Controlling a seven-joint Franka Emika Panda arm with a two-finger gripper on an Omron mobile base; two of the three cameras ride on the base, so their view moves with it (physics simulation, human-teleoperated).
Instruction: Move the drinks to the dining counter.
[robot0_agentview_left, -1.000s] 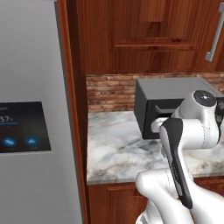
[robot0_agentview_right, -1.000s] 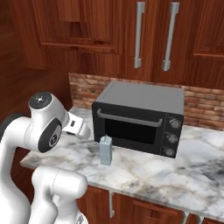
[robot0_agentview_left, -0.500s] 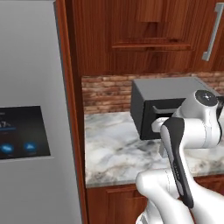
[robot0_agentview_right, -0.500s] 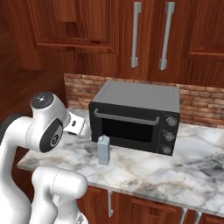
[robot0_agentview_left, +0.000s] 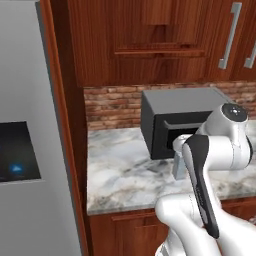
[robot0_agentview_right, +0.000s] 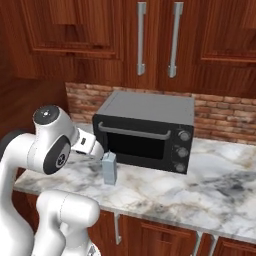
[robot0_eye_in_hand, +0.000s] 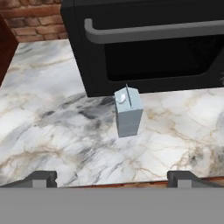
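Observation:
One of the drinks, a pale grey-blue gable-top carton (robot0_eye_in_hand: 128, 111), stands upright on the marble counter just in front of the black toaster oven's door. The right base view has the carton (robot0_agentview_right: 109, 168) beside my white hand, and in the left base view my forearm partly hides the carton (robot0_agentview_left: 178, 167). My gripper (robot0_eye_in_hand: 113, 178) is open, with its two dark fingertips (robot0_eye_in_hand: 42, 176) spread wide. It hangs over the counter's front edge, short of the carton, with nothing between the fingers. The dining counter is out of view.
The black toaster oven sits against the brick backsplash behind the carton. A grey fridge (robot0_agentview_left: 27, 150) with a lit panel stands left of the counter (robot0_agentview_left: 120, 175). Wooden cabinets with metal handles (robot0_agentview_right: 141, 37) hang overhead.
The whole picture has slid to the left in both base views, so the camera has moved right along the counter. The carton stands where it was and the jaws stay open.

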